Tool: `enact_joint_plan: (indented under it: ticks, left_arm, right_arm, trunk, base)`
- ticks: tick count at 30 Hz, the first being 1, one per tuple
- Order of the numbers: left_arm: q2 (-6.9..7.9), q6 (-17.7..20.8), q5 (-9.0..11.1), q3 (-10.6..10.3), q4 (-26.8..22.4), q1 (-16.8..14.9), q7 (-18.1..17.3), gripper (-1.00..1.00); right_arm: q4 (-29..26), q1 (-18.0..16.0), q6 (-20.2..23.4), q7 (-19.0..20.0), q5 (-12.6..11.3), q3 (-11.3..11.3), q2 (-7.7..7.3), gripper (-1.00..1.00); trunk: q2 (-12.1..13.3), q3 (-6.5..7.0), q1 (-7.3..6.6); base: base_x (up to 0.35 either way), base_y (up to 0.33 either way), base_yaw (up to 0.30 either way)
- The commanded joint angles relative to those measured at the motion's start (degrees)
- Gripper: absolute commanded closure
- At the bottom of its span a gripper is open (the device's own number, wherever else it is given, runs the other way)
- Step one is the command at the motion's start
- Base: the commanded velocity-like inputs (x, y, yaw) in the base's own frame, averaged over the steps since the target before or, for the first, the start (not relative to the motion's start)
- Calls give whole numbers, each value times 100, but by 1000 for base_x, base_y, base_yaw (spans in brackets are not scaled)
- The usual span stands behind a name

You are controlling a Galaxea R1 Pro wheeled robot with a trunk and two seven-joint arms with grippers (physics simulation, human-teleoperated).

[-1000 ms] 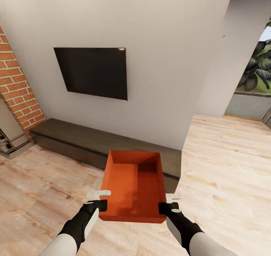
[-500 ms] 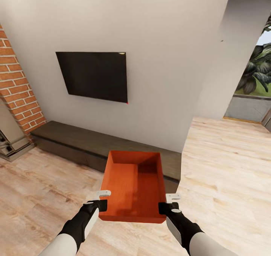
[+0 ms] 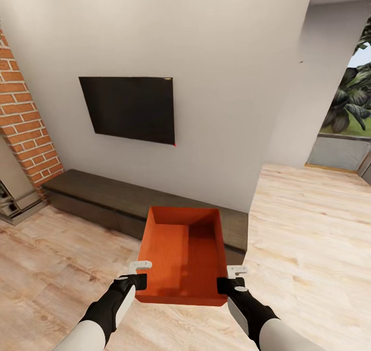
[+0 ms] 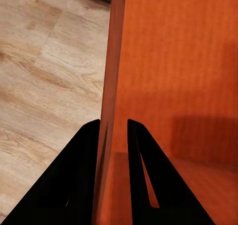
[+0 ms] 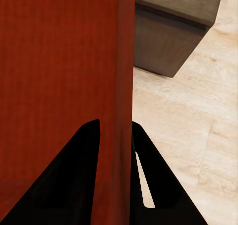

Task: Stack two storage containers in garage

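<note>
Fingers of my left gripper straddle the left long wall of the orange-red, open-topped rectangular storage container, one finger outside and one inside, clamped on it; fingers of my right gripper pinch the right long wall the same way. Container hangs level between both grippers, clear of the light wood-plank floor, in front of my trunk. Beyond it lie a low dark-brown wooden media bench, a black flat wall television on the cream wall, and a red brick column at the left. Over the last second the whole head view has slid: television and column sit lower, the planted doorway has drifted. I judge my base is moving through the living room while the grip holds unchanged; the garage is still ahead.
</note>
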Motion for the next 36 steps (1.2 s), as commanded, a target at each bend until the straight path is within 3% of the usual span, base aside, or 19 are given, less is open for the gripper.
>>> enact_joint_plan:
  ticks: [1,36]
  left_arm:
    - [-4,47,-140,87,-24,-7,110,100]
    - [-4,48,-140,86,-17,-7,110,100]
  right_arm:
    - [-8,1,35,-131,-1,-21,-2,100]
    - [-16,1,35,-143,-1,-21,-5,100]
  trunk:
    - [-12,-3,4]
    - [-12,299,4]
  base:
    - [0,0,0]
    - [0,0,0]
